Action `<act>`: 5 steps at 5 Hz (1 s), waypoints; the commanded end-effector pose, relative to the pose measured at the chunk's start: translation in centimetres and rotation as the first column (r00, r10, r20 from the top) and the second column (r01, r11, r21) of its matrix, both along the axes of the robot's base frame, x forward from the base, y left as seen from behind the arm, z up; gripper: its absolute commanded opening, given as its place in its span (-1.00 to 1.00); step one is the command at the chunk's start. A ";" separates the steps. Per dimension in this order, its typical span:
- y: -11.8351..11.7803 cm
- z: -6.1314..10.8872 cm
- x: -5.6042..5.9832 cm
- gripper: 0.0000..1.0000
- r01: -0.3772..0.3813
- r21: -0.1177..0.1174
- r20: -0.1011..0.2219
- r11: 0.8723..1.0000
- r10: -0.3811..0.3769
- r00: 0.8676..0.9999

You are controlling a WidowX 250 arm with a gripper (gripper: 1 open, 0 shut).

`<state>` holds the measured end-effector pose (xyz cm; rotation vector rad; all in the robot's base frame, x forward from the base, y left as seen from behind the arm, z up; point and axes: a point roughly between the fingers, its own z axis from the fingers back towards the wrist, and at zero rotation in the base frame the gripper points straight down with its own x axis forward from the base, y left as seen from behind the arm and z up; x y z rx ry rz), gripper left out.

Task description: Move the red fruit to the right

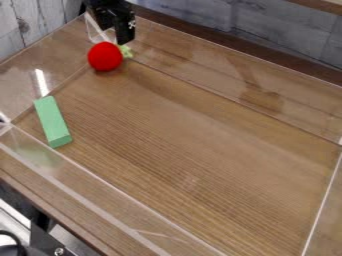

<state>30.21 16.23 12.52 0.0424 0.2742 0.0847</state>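
Note:
The red fruit is a small red ball. It lies on the wooden table near the far left corner. My black gripper hangs just behind and above it, at the top edge of the view. Its fingers look spread and hold nothing, and they do not touch the fruit. The arm above the gripper is cut off by the frame.
A flat green rectangular block lies at the left, nearer the front. Clear plastic walls run around the wooden table top. A grey plank wall stands behind.

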 end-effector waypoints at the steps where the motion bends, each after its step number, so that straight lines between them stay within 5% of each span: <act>1: 0.8 2.2 -0.1 1.00 -0.038 0.023 0.038 0.999 0.038 0.999; 3: -0.4 1.2 -1.7 1.00 0.059 0.019 -0.001 0.998 -0.059 0.998; 5: -1.6 0.8 -4.7 1.00 0.204 -0.004 -0.038 0.979 -0.204 0.978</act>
